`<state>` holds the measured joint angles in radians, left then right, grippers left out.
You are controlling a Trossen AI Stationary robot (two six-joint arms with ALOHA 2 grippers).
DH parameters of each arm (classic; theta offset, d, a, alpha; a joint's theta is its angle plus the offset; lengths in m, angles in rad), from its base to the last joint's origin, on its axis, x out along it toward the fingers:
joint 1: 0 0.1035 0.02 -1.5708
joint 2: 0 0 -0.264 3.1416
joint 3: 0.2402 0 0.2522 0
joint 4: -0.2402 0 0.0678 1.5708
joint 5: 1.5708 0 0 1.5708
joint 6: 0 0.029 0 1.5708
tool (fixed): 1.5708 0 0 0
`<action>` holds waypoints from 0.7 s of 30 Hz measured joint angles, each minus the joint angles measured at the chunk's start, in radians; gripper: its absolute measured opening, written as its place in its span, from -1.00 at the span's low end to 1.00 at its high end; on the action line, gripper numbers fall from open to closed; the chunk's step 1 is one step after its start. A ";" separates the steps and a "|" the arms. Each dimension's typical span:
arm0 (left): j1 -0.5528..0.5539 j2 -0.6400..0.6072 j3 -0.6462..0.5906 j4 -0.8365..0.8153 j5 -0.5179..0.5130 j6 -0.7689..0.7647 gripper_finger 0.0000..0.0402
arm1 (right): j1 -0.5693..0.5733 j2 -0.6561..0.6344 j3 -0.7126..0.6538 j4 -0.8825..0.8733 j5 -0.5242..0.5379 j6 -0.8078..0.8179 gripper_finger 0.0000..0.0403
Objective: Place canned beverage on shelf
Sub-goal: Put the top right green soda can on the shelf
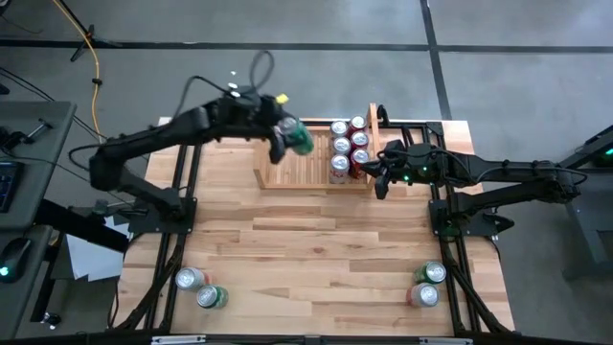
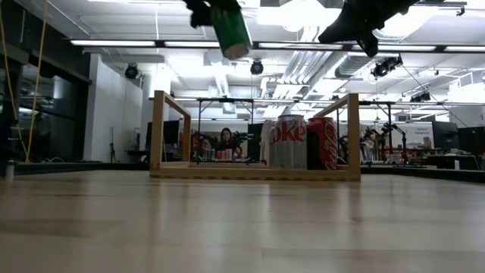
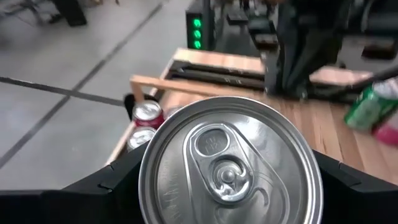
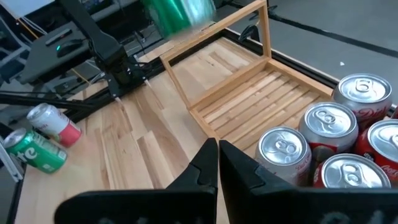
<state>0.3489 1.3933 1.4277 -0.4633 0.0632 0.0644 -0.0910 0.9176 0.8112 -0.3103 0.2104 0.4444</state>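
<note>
shelf [image 4: 261, 93], cans [image 4: 329, 143] (likely soda), closed right gripper [image 4: 217, 163]
</note>
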 joint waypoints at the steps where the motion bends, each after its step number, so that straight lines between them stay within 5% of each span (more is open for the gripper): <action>1: -0.011 0.020 0.000 0.006 -0.001 0.007 0.42 | 0.000 0.000 0.000 0.000 0.000 0.004 -1.00; 21: -0.045 0.376 0.000 0.074 -0.035 0.041 0.42 | 0.000 0.000 0.000 0.000 0.000 0.049 -1.00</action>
<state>0.3038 1.7696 1.4281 -0.3890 0.0284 0.1054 -0.0910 0.9176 0.8112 -0.3099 0.2108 0.4934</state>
